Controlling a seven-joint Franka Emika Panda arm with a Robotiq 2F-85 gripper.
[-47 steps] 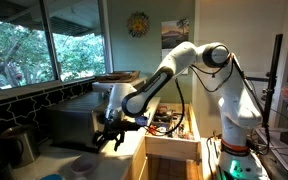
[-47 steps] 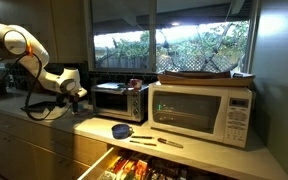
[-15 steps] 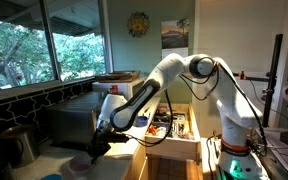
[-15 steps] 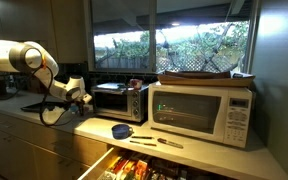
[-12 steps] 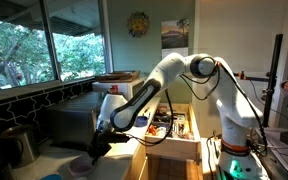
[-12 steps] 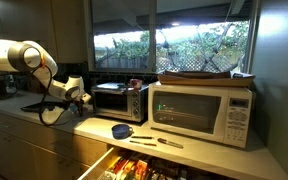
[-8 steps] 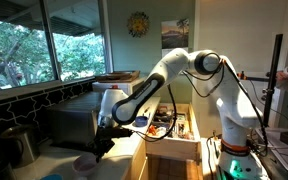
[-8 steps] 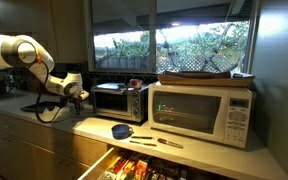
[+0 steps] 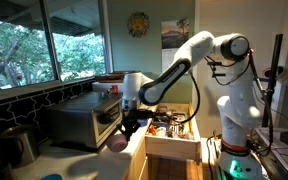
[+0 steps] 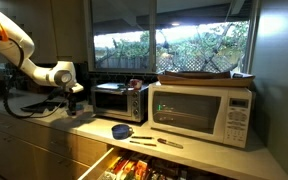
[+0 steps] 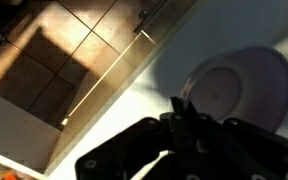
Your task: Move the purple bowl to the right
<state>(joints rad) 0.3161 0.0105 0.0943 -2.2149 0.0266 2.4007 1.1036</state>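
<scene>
1. Gripper [image 9: 127, 128] hangs from the arm just right of the toaster oven [image 9: 79, 122] in an exterior view, above the near edge of the tabletop [image 9: 84, 166].
2. Purple bowl [image 9: 116, 144] sits directly under the gripper, tilted, its pink face turned partly toward the camera. It is at the right front corner of the toaster oven and left of the open drawer [image 9: 170, 150].
3. Wrist view: gripper [image 11: 181, 108] shows as a dark mass low in the picture. Its fingers come together at the left rim of the purple bowl [image 11: 246, 88]. Read as closed on that rim; the contact itself is in shadow.
4. Wrist view: the bowl's inside faces the camera, plain and shallow, with pale tabletop [image 11: 109, 110] around it. Brown tiled floor [image 11: 44, 70] fills the upper left beyond the tabletop edge.
5. In an exterior view the gripper [image 10: 76, 104] is just left of the toaster oven [image 10: 117, 100], over the tabletop [image 10: 89, 127]. The purple bowl is too dark and small there to make out with confidence.
6. Same view: microwave [image 10: 199, 112] stands right of the toaster oven, touching or nearly so. Blue bowl [image 10: 122, 131] rests on the tabletop in front of the two, well apart from the gripper.
7. Open drawer [image 10: 134, 168] lies below the tabletop edge, beneath the blue bowl, with assorted items inside.
8. Kettle [image 9: 19, 145] stands at far left, left of the toaster oven, apart from the purple bowl.
</scene>
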